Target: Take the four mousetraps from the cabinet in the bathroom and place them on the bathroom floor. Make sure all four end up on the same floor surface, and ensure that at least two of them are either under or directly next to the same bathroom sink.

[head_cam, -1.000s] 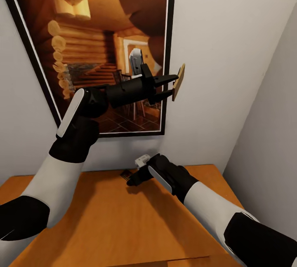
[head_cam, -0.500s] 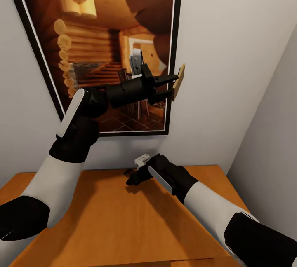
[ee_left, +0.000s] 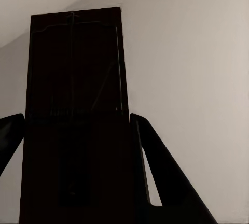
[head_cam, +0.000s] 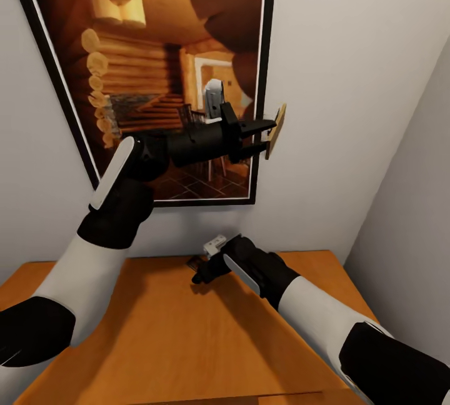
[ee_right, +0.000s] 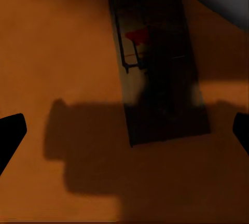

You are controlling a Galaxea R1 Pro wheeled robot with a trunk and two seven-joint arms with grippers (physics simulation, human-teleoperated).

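Two mousetraps — one lifted, one on the cabinet (head_cam: 156, 330).
Left gripper (head_cam: 267, 134) pinches a mousetrap (head_cam: 275, 131) upright; right gripper (head_cam: 199, 269) hangs spread wide over a flat mousetrap (ee_right: 158, 63) — no contact.

A framed picture on a pale corner wall.

The large picture (head_cam: 150, 74) has a thin black frame with a white inner border and hangs tilted in the head view, showing a log-cabin interior in warm orange and brown: stacked logs, a stone fireplace, a white doorway. The wall (head_cam: 350, 80) behind it is plain light grey; a second, greyer side wall (head_cam: 412, 255) meets it at the right.
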